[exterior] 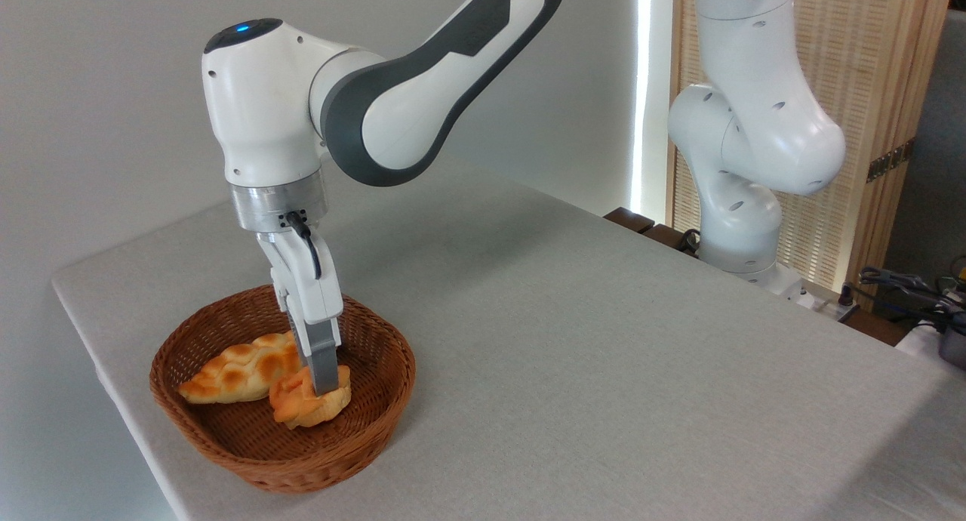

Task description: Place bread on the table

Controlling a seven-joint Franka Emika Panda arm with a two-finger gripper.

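Camera view from the front shows the table point(573, 355), covered with a light grey matte cloth, and a brown wicker basket point(355, 445) that stands near its left front edge. Two pieces lie inside the basket. One is the bread point(298, 409), a small orange bun with a lumpy top, lying at the front middle of the basket floor. Other one is a longer pale golden braided loaf point(238, 370), lying just left of the bun and touching it. The white arm point(423, 90) reaches over from its base at the far right edge of the table and points its gripper point(323, 385) straight down into the basket. The grey fingers point(324, 362) are down at the top of the bun and touch it. Only one finger is seen clearly from this side, so I cannot tell if the jaws are already pressed on the bun or loose around it. The bun rests on the basket floor, not lifted.
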